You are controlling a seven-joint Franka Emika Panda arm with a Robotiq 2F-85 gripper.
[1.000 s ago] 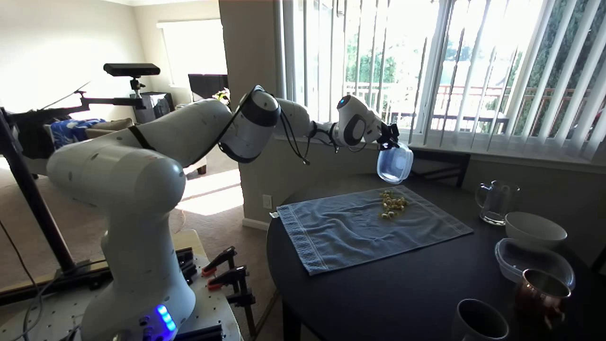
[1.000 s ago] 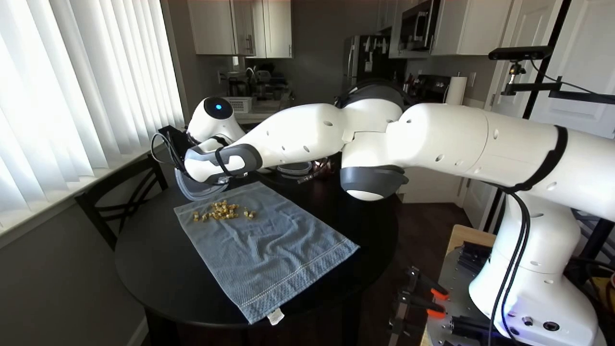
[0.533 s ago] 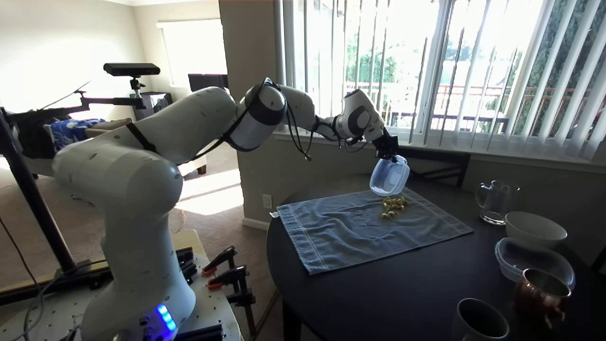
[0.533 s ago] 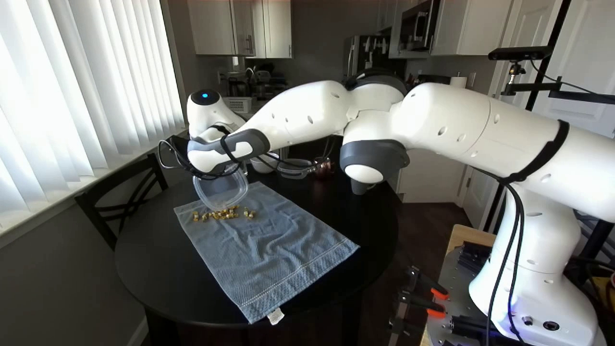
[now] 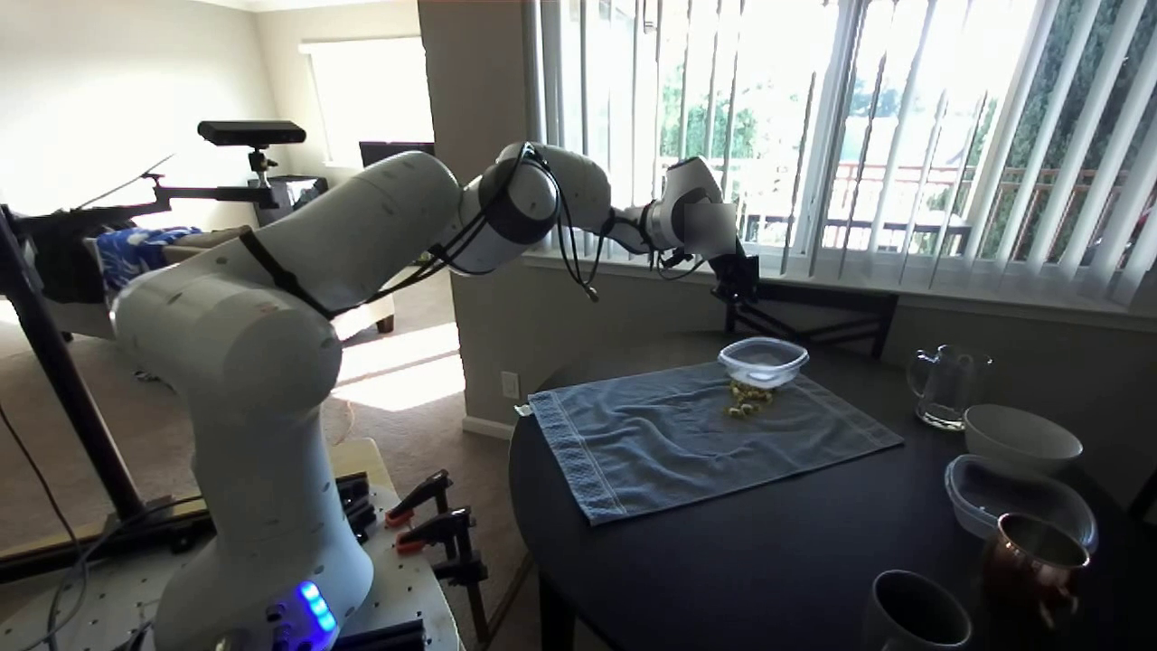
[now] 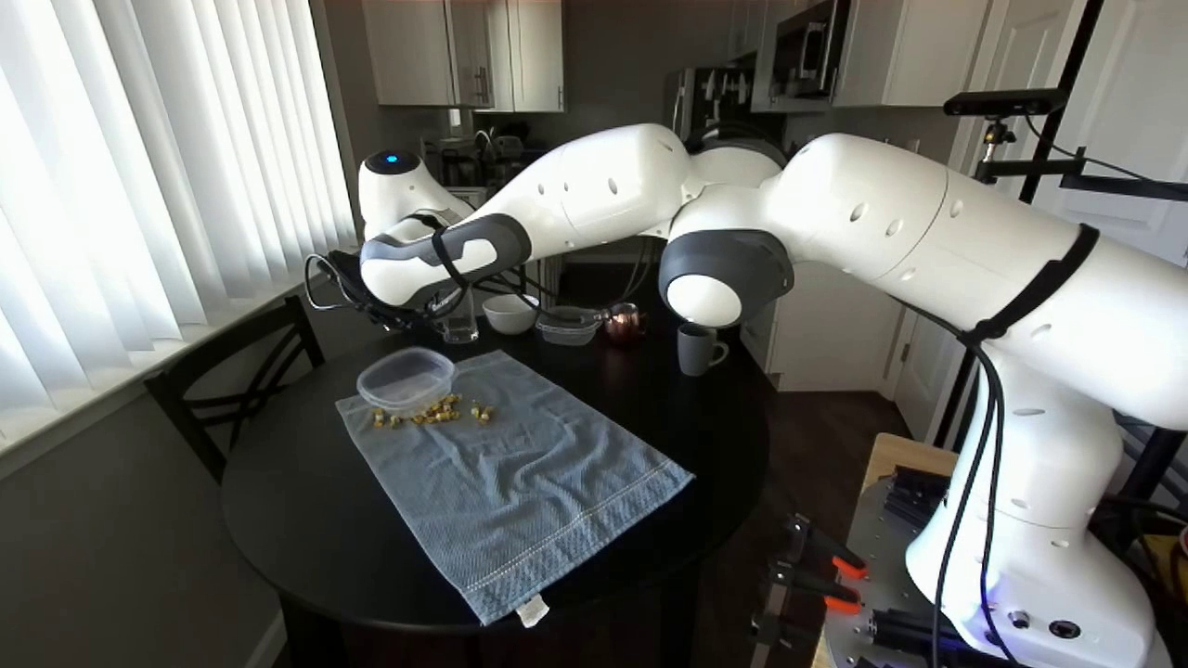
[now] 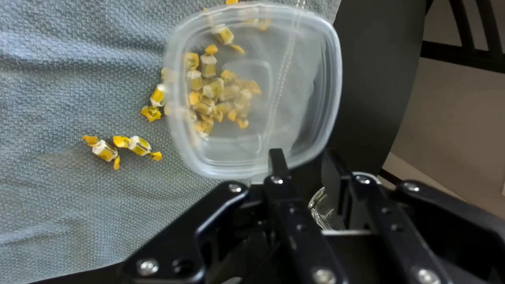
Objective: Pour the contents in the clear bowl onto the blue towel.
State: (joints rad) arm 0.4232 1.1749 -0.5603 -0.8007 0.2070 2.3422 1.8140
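The blue towel lies mostly free; the clear bowl (candies too) obstructs its far end.

In an exterior view the window at two o'clock is burnt partly to white by strong daylight, while the table at five o'clock lies dim. In an exterior view the blinds glow at ten o'clock. In the wrist view the bowl at twelve o'clock is blurred, yet the sweets at nine o'clock look rather sharp.
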